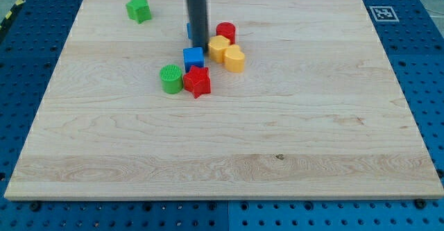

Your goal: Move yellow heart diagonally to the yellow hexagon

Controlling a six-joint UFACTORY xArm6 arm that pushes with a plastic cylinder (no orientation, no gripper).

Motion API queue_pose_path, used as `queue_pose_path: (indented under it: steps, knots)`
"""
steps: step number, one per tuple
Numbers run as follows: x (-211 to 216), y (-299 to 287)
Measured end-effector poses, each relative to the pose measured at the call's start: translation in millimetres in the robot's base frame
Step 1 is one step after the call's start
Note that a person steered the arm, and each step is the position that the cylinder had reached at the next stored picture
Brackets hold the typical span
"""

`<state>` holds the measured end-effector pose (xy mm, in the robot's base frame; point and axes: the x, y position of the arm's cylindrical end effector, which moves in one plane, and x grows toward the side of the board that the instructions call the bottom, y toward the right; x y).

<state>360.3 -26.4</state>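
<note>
The yellow heart point(234, 58) lies near the board's upper middle. It touches the yellow hexagon point(218, 48), which sits just up and left of it. My tip point(199, 44) is at the lower end of the dark rod, just left of the yellow hexagon and just above the blue cube point(193, 57). The tip is apart from the heart, with the hexagon between them.
A red cylinder point(225, 32) sits above the hexagon. Another blue block point(189, 30) is partly hidden behind the rod. A red star point(198, 81) and a green cylinder point(171, 78) lie below the blue cube. A green star point(139, 10) is at top left. The wooden board point(312, 120) rests on a blue pegboard table.
</note>
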Motion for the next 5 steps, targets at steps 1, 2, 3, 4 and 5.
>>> queue_pose_path:
  steps: [1,2,3,4,5]
  knots:
    - [23.5,11.0]
    - [38.1,9.5]
    - [46.6,27.0]
    - [44.3,57.1]
    - [40.1,86.4]
